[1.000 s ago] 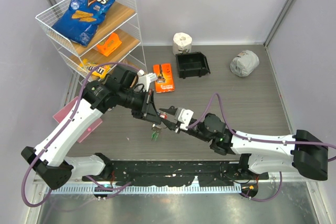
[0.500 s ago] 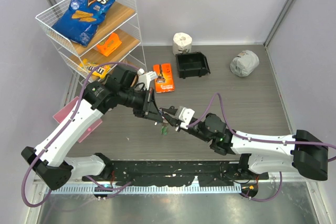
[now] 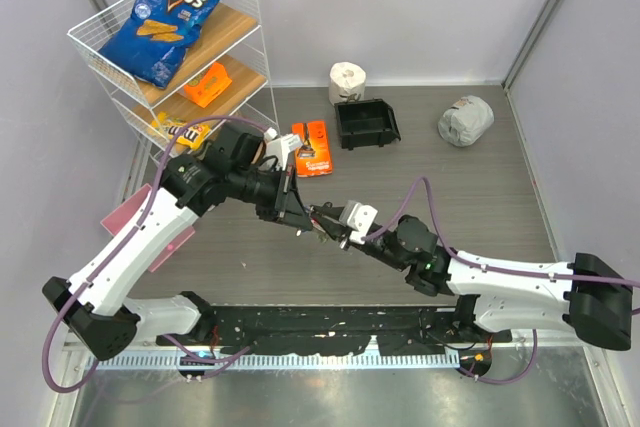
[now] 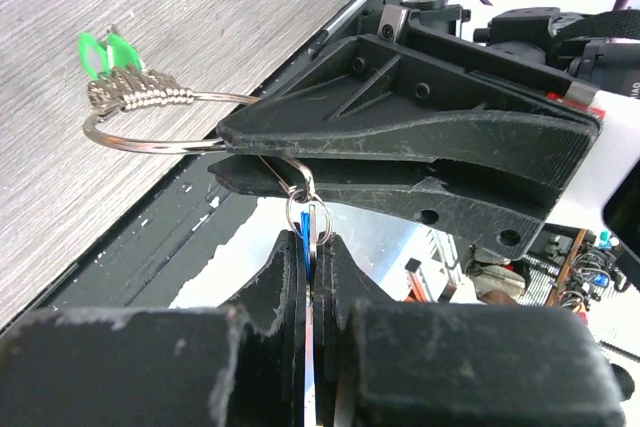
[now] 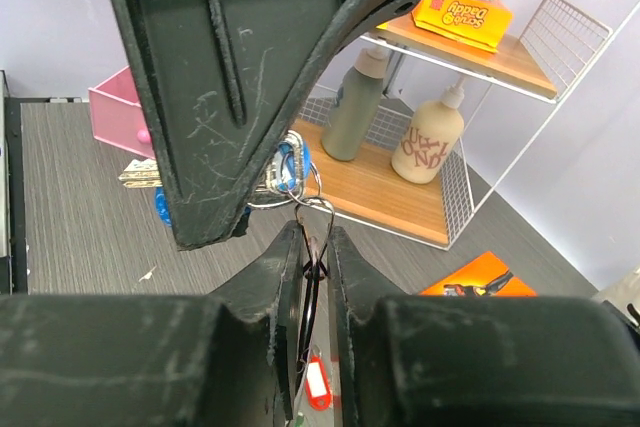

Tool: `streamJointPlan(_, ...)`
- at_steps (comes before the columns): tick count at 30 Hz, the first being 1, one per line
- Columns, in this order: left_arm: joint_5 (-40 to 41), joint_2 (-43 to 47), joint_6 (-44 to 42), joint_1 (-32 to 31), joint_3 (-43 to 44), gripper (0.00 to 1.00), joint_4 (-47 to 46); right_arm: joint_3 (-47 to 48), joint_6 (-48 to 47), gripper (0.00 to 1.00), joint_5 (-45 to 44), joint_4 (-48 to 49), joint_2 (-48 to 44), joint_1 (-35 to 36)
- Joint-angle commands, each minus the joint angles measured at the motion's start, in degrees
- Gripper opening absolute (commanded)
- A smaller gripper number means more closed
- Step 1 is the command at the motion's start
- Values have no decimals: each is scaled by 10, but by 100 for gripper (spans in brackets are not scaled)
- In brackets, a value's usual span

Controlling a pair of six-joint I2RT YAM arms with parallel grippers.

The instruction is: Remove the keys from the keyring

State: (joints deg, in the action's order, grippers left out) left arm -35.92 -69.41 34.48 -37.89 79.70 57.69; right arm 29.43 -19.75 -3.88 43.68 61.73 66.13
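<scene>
– At the centre of the overhead frame, above the grey wood-grain tabletop (image 3: 450, 207), what does each gripper have?

– The left gripper (image 4: 312, 252) is pinched fully shut on a blue-headed silver key (image 4: 304, 232). The right gripper (image 5: 312, 247) is closed almost flat on the thin silver wire keyring (image 4: 160, 149). Both are held up off the tabletop, tip to tip.

– And the rest of the bunch?

– The green-tagged silver keys (image 4: 105, 52) hang on the far arc of the ring, at the upper left of the left wrist view.

– What could go wrong?

– I think the wire is the weak point. It is thin and smooth, so a skewed pull could drag it through the right gripper. The key's flat head could also slip from the left pinch and the whole bunch would drop. The loose green keys may slide round and foul the joint too.

– Any writing?

– "Doritos" is on the blue crisp bag (image 3: 170, 12) on top of the white wire rack with wooden shelves (image 3: 238, 25). "Daddy" is on a yellow packet (image 5: 462, 7) at the upper right of the right wrist view. The lettering on the bottles is too blurred to read.
</scene>
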Motion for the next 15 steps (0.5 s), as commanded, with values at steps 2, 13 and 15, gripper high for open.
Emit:
streamJointPlan(2, 14, -2, -39, 1, 24, 0, -6, 18, 54, 5, 5, -31, -21, -30)
streamJointPlan(13, 99, 5, -98, 0, 12, 0, -3, 48, 124, 5, 27, -86, -16, -64)
streamJointPlan(15, 94, 8, -93, -1, 12, 0, -12, 45, 116, 5, 30, -90, -17, -64)
